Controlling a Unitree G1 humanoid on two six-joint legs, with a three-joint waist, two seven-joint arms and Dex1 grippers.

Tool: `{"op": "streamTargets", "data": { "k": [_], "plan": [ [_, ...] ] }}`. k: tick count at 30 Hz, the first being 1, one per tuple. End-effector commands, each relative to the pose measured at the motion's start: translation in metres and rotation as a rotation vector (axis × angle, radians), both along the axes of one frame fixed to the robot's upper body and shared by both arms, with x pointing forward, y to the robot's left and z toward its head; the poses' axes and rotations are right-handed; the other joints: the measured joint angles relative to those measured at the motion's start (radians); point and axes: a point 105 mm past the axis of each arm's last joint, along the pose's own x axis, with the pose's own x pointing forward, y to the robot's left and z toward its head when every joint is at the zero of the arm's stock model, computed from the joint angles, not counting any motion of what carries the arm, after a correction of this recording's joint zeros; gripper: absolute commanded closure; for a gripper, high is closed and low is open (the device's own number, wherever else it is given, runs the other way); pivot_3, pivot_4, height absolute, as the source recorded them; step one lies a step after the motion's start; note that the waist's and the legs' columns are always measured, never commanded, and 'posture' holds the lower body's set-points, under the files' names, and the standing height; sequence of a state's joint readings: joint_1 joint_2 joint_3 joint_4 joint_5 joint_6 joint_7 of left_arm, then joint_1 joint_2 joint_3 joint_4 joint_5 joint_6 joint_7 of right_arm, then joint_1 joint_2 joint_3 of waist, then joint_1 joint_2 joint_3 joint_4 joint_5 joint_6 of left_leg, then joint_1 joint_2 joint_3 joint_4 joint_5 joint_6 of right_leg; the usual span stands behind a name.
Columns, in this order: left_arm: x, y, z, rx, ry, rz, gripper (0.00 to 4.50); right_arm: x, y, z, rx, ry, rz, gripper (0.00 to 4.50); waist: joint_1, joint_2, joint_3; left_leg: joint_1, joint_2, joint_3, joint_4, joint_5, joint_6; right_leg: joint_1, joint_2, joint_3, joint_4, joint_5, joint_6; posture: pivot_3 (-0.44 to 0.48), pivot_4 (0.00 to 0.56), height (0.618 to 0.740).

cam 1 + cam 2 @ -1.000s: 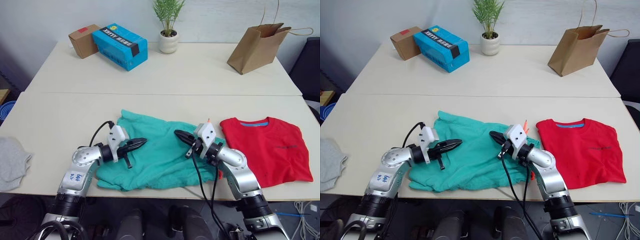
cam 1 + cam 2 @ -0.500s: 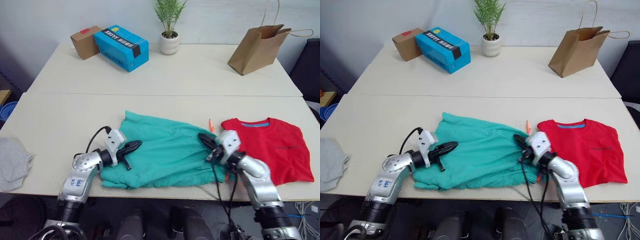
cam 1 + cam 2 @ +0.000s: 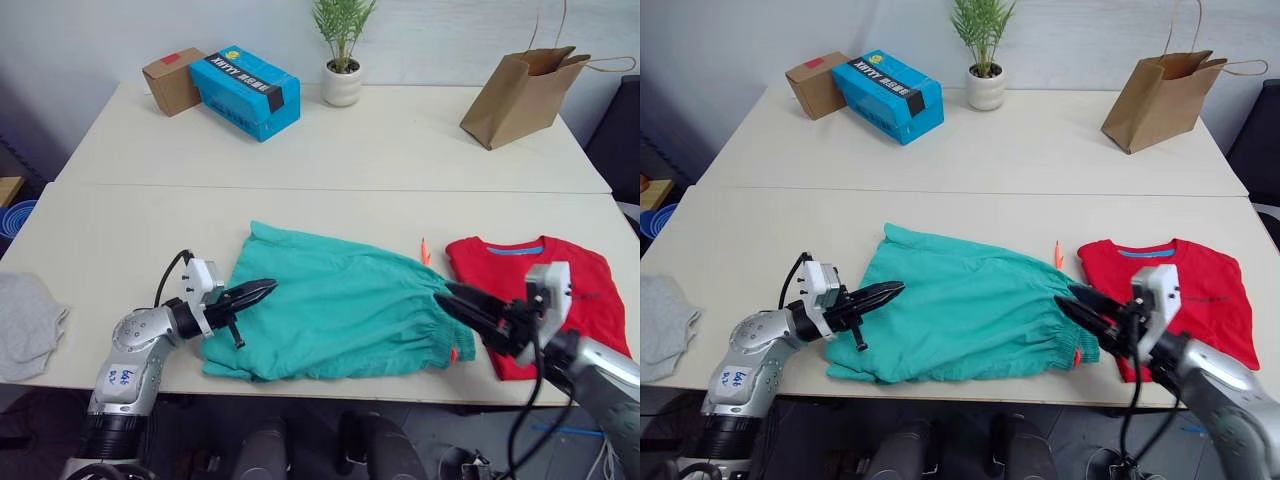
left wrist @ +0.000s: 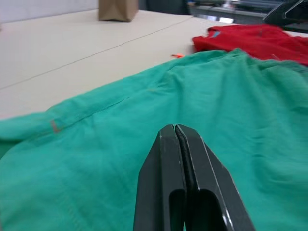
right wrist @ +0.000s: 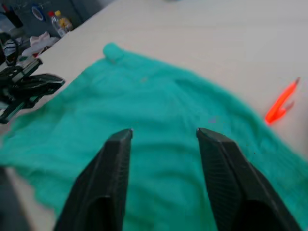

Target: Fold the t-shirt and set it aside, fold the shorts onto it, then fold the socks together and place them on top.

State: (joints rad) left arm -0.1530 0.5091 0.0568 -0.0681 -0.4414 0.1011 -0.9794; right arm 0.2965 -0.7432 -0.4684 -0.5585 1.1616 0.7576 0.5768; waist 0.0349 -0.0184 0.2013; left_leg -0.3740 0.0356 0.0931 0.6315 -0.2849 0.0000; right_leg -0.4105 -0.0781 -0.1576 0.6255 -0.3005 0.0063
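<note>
The teal shorts (image 3: 340, 315) lie spread flat on the near table, and an orange drawstring tip (image 3: 424, 250) pokes out at their right side. To their right lies the folded red t-shirt (image 3: 585, 285). Grey socks (image 3: 25, 325) sit at the table's far left edge. My left gripper (image 3: 264, 290) is shut and empty, hovering just over the shorts' left edge (image 4: 96, 144). At the shorts' right edge my right gripper (image 3: 447, 300) is open, its fingers (image 5: 118, 154) apart above the teal cloth with nothing between them.
On the far table stand a blue box (image 3: 245, 90), a brown cardboard box (image 3: 172, 80), a potted plant (image 3: 342, 60) and a paper bag (image 3: 525, 95). The near table's front edge (image 3: 330, 385) runs just below the shorts.
My right gripper has drawn back rightward from the middle of the shorts to their right edge and opened. The left gripper slid a little left. The shorts lie wider and flatter.
</note>
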Motion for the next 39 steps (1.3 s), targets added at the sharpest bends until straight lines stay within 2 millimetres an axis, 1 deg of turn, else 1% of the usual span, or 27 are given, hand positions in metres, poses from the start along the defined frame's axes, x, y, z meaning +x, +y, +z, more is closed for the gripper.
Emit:
{"op": "streamTargets", "data": {
  "k": [1,3,4,5,6,8,10,13,16,21,24,29,32,36,38,39],
  "plan": [
    [-0.009,-0.010,0.008,-0.013,-0.015,-0.107,4.50,-0.032,0.002,0.014,0.159,0.164,0.031,1.16,0.003,-0.001,0.000,0.000,0.000,0.000,0.000,-0.001,0.000,0.000,0.000,0.000,0.000,0.000,0.000,0.000,0.150,0.740],
    [-0.011,-0.015,0.009,-0.022,-0.019,-0.143,4.50,-0.045,0.004,0.011,0.197,0.255,0.023,0.45,-0.001,-0.002,0.001,0.000,0.000,0.001,0.000,-0.001,0.000,0.000,0.001,0.000,-0.001,-0.001,0.001,0.000,0.150,0.740],
    [-0.011,-0.018,0.008,-0.019,-0.020,-0.167,4.50,-0.049,0.004,0.004,0.219,0.315,-0.012,0.16,-0.003,-0.002,0.001,0.000,0.000,0.001,0.000,-0.002,0.000,0.000,0.001,0.000,-0.001,-0.001,0.001,0.000,0.150,0.740],
    [-0.011,-0.021,0.007,-0.016,-0.020,-0.184,4.50,-0.052,0.004,-0.001,0.234,0.357,-0.040,0.04,-0.003,-0.003,0.001,0.000,0.000,0.001,0.000,-0.002,0.000,0.000,0.001,0.000,-0.001,-0.001,0.002,0.000,0.150,0.740],
    [-0.011,-0.023,0.006,-0.013,-0.019,-0.194,4.50,-0.053,0.001,-0.006,0.241,0.382,-0.083,0.04,-0.004,-0.003,0.001,0.000,0.000,0.001,0.000,-0.002,0.000,0.000,0.001,0.000,-0.001,-0.003,0.005,0.000,0.150,0.740],
    [-0.009,-0.029,0.000,0.003,-0.014,-0.217,4.50,-0.052,-0.003,-0.023,0.251,0.465,-0.188,0.04,-0.007,-0.003,0.001,0.000,0.000,0.001,0.001,-0.002,0.000,0.001,0.001,0.001,-0.004,-0.003,0.006,0.000,0.150,0.740],
    [-0.008,-0.034,-0.004,0.017,-0.016,-0.234,4.50,-0.052,-0.001,-0.033,0.251,0.515,-0.214,0.04,-0.009,-0.003,0.001,-0.001,0.000,0.001,0.001,-0.003,-0.002,0.001,0.002,0.002,-0.006,-0.003,0.007,0.000,0.150,0.740],
    [-0.005,-0.037,-0.006,0.017,-0.021,-0.230,4.50,-0.046,0.004,-0.039,0.253,0.529,-0.228,0.04,-0.009,-0.003,0.001,-0.002,-0.001,0.002,0.001,-0.002,-0.001,0.001,0.002,0.003,-0.007,-0.003,0.008,0.000,0.150,0.740],
    [-0.002,-0.039,-0.009,0.035,-0.029,-0.236,4.50,-0.040,0.009,-0.052,0.245,0.578,-0.256,0.04,-0.007,-0.003,0.001,-0.003,-0.001,0.002,0.001,-0.001,0.002,0.000,0.002,0.003,-0.007,-0.003,0.009,0.000,0.150,0.740],
    [0.003,-0.041,-0.015,0.059,-0.019,-0.229,4.50,-0.023,0.022,-0.057,0.299,0.578,-0.275,0.04,-0.009,-0.004,0.000,-0.002,-0.001,0.002,0.000,-0.002,0.002,0.000,0.002,0.003,-0.006,-0.001,0.011,0.000,0.150,0.740],
    [0.009,-0.041,-0.021,0.074,-0.004,-0.205,4.50,-0.006,0.028,-0.058,0.316,0.542,-0.317,0.04,-0.014,-0.007,-0.001,-0.002,0.000,0.002,0.001,-0.002,0.002,0.000,0.002,0.003,-0.006,-0.001,0.012,0.000,0.150,0.740],
    [0.016,-0.040,-0.031,0.087,0.023,-0.156,4.50,0.016,0.037,-0.063,0.287,0.490,-0.370,0.04,-0.014,-0.008,-0.002,-0.001,0.001,0.003,0.002,-0.001,0.002,0.000,0.003,0.005,-0.006,0.001,0.015,0.000,0.150,0.740],
    [0.018,-0.038,-0.038,0.112,0.021,-0.133,4.50,0.027,0.041,-0.066,0.269,0.449,-0.404,0.68,-0.013,-0.009,-0.003,-0.001,0.001,0.004,0.002,0.000,0.003,0.001,0.003,0.006,-0.006,0.001,0.016,0.000,0.150,0.740],
    [0.022,-0.035,-0.038,0.108,0.019,-0.091,4.50,0.040,0.050,-0.063,0.231,0.346,-0.409,2.08,-0.014,-0.009,-0.003,-0.001,0.001,0.006,0.002,0.000,0.004,0.000,0.003,0.008,-0.006,0.002,0.016,0.000,0.150,0.740],
    [0.025,-0.035,-0.036,0.098,0.016,-0.071,4.50,0.049,0.052,-0.052,0.194,0.226,-0.416,2.85,-0.014,-0.008,-0.003,0.000,0.001,0.007,0.002,0.000,0.004,0.000,0.003,0.009,-0.005,0.002,0.016,0.000,0.150,0.740],
    [0.028,-0.036,-0.030,0.079,0.010,-0.053,4.50,0.052,0.053,-0.047,0.180,0.182,-0.412,3.20,-0.013,-0.008,-0.003,0.000,0.001,0.008,0.002,0.001,0.004,-0.001,0.003,0.010,-0.005,0.002,0.016,0.000,0.150,0.740]
  ]
}}
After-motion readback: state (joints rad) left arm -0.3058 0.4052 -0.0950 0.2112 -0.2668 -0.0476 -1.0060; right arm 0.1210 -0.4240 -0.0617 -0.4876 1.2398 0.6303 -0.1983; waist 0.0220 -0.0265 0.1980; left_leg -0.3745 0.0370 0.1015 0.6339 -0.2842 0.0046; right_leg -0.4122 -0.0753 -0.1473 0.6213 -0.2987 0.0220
